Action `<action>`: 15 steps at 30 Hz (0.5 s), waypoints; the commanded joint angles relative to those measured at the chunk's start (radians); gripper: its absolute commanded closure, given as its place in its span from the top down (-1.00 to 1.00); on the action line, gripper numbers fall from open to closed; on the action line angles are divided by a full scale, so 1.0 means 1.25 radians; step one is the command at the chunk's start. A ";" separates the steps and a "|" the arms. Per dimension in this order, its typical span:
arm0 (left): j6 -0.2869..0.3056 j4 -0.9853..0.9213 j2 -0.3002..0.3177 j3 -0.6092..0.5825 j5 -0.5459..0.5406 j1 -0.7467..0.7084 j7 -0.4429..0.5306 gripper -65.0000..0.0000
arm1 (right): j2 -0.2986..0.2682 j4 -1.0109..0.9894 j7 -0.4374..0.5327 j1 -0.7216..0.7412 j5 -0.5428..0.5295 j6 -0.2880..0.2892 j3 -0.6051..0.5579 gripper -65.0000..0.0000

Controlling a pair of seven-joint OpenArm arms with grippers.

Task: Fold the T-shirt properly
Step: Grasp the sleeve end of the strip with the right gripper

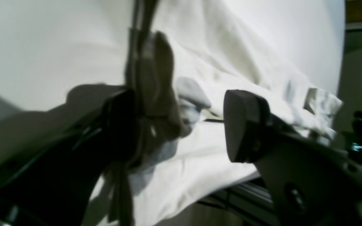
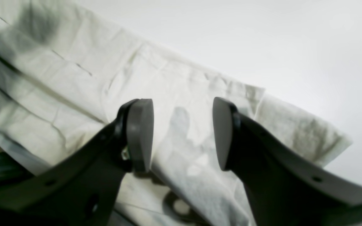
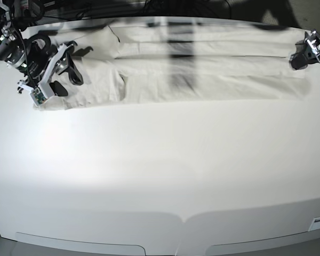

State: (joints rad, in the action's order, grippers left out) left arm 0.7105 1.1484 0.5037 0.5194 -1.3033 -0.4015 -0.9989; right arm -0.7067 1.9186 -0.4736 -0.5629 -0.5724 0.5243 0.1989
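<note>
Stretching across the far edge of a white table (image 3: 160, 170), the pale T-shirt (image 3: 202, 69) lies folded into a long, narrow band. The right gripper (image 2: 182, 135) hovers over one end of that band with its jaws spread apart and holding nothing. At the opposite end, the left gripper (image 1: 196, 122) also stands spread, a bunch of cloth lying against one finger.

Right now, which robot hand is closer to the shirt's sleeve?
The right gripper. It hovers open just over the sleeve at one end of the T-shirt. The left gripper is far away at the shirt's opposite end, beside the hem.
</note>
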 commanded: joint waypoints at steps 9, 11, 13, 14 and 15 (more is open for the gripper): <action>-0.010 0.003 -0.004 0.002 0.023 -0.007 0.028 -0.64 | -0.013 0.013 0.020 0.029 -0.010 0.000 0.006 -0.07; -0.010 0.003 -0.004 0.002 0.043 -0.007 0.075 -1.00 | -0.013 0.013 0.020 0.029 -0.010 0.000 0.004 -0.07; -0.010 0.002 -0.003 0.002 0.069 -0.007 0.120 -1.00 | -0.013 0.013 0.020 0.029 -0.010 0.000 -0.007 -0.07; -0.010 0.003 -0.003 0.002 0.083 -0.005 0.139 -1.00 | -0.013 0.013 0.020 0.029 -0.009 0.000 -0.017 -0.07; -0.010 0.002 -0.004 0.002 0.101 0.001 0.154 -1.00 | -0.012 0.013 0.020 0.029 -0.009 -0.001 -0.029 -0.07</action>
State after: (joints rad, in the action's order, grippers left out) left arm 0.6960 1.1427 0.4770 0.5152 -1.1683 -0.4015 -0.8162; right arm -0.7067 1.9186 -0.4717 -0.5301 -0.5720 0.5240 0.1558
